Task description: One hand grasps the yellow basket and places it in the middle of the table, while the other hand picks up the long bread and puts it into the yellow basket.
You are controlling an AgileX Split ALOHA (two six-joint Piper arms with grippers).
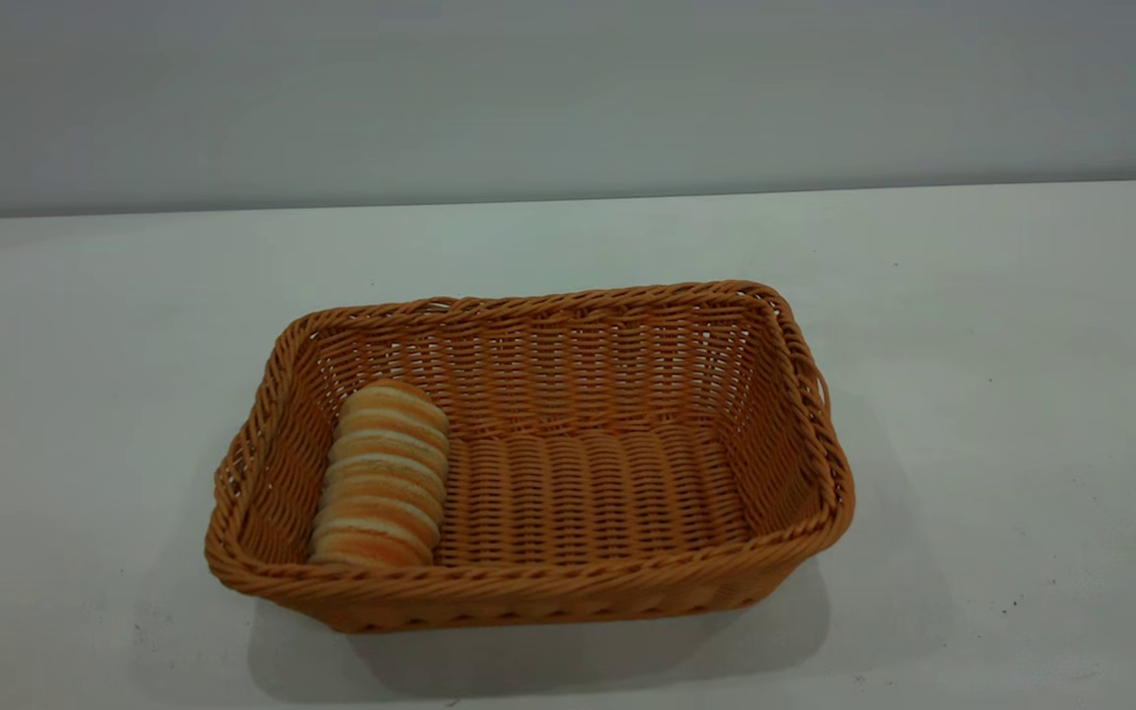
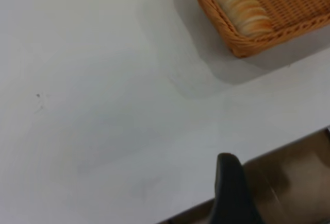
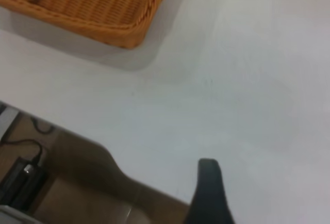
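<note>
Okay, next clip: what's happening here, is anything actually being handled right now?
Nothing is being handled at this moment. The yellow basket sits on the white table, roughly mid-table in the exterior view, and the long bread already lies inside it against the left end wall. Neither arm shows in the exterior view. Each wrist camera looks from off the table edge and shows only one dark finger of its own pincer, the left pincer and the right pincer, both well clear of the basket. The task looks finished.
</note>
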